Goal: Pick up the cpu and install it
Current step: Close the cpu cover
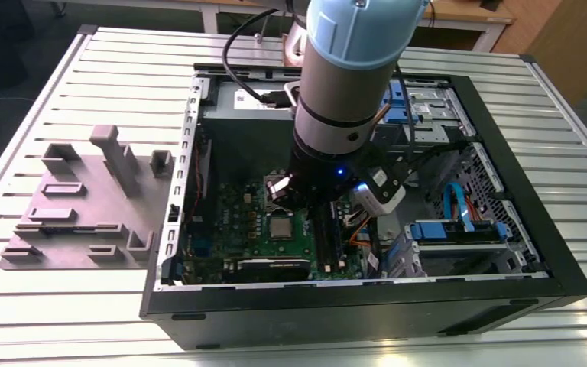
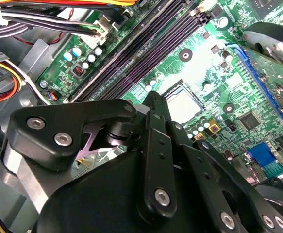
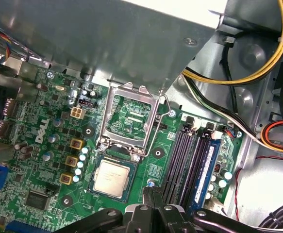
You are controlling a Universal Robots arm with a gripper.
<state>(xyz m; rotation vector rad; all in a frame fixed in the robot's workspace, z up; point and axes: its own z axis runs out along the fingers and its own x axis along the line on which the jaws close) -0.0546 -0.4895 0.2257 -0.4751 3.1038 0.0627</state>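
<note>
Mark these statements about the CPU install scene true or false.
1. The cpu lies in its socket on the motherboard. True.
2. The socket frame is closed over the cpu. False: it is hinged open, clear of the chip.
3. The gripper holds the cpu. False: it is shut on nothing, apart from the chip.
4. A grey fixture stands outside the computer case, on the exterior view's left. True.
</note>
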